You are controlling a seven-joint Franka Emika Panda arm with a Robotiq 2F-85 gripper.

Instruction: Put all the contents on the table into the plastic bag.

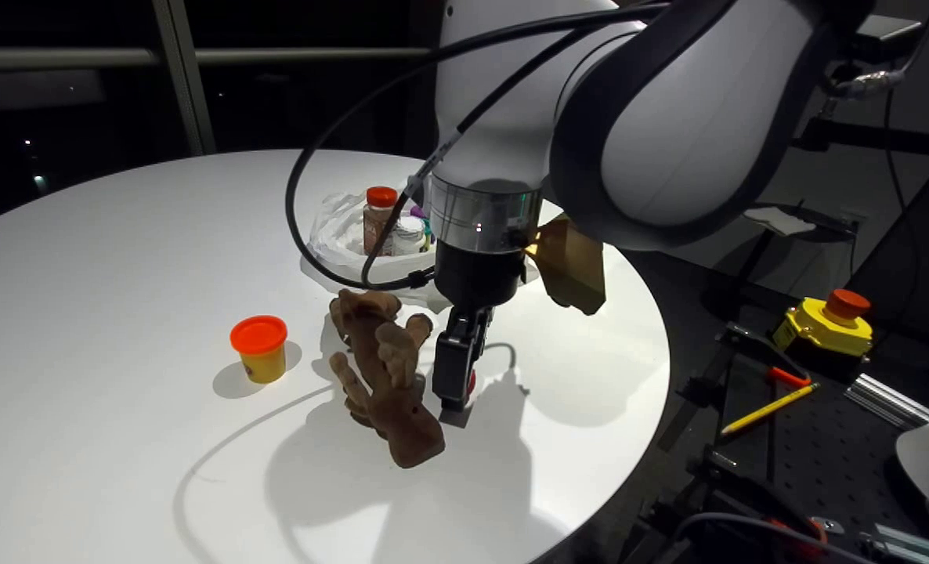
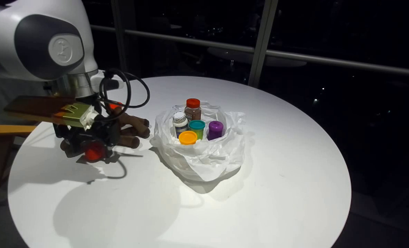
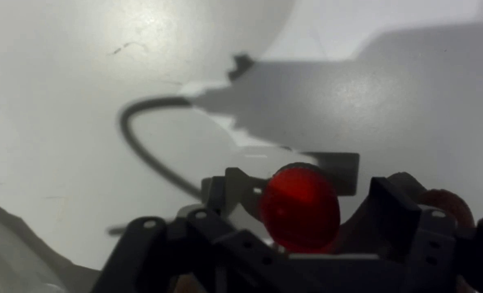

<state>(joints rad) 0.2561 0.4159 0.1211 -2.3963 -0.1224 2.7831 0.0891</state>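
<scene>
Where the gripper hangs, brown plush crowds it.

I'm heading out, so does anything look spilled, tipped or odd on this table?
Nothing looks spilled, but the brown plush toy seems askew: it lies sprawled on the table, several stubby limbs pointing toward the bag, while the yellow tub nearby stands upright.

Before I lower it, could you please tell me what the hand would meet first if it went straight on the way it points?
Probably the white table: the hand points down, its open fingers on either side of the red object, though depth is unclear and it might touch that first.
</scene>
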